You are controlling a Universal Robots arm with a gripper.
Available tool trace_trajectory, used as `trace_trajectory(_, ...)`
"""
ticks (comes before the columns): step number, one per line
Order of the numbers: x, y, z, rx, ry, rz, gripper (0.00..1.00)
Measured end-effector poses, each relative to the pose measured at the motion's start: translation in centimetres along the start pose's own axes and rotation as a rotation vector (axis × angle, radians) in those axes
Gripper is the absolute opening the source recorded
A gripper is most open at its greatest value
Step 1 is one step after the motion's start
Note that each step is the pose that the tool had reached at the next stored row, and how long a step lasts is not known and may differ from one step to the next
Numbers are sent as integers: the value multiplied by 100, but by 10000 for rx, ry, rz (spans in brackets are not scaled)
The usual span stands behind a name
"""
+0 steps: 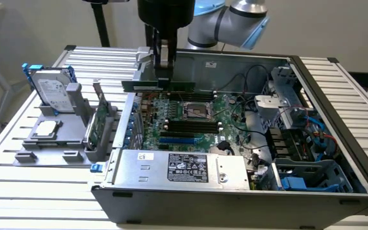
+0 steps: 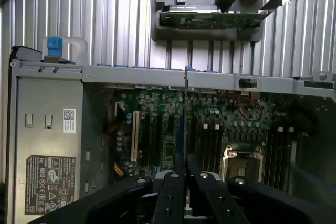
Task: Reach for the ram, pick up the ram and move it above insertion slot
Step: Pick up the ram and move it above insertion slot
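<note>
Open computer case [image 1: 235,191] on slatted table [image 1: 37,191], motherboard [image 1: 190,120] exposed inside, gripper [image 1: 163,81] over its rear edge with fingers [image 2: 170,198] pinching the ram [image 1: 158,86] edge-on, held level above the board, clear of the slots.

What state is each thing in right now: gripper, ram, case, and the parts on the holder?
gripper: shut on the ram, above the motherboard.
ram: lifted, held level, clear of the board.
computer case: open, side panel off.
hard drive: upright in the grey holder.
expansion card: standing on edge in the holder.
</note>
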State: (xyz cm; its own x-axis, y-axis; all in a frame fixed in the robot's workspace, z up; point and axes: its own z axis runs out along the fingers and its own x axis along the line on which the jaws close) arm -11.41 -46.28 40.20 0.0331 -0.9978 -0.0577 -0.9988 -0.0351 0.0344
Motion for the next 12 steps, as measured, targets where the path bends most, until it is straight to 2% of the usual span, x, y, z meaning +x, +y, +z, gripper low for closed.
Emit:
trace_trajectory(4,-104,-137,46,0,1,-1,13)
trace_trajectory(12,-378,-362,157,0,0,0,13)
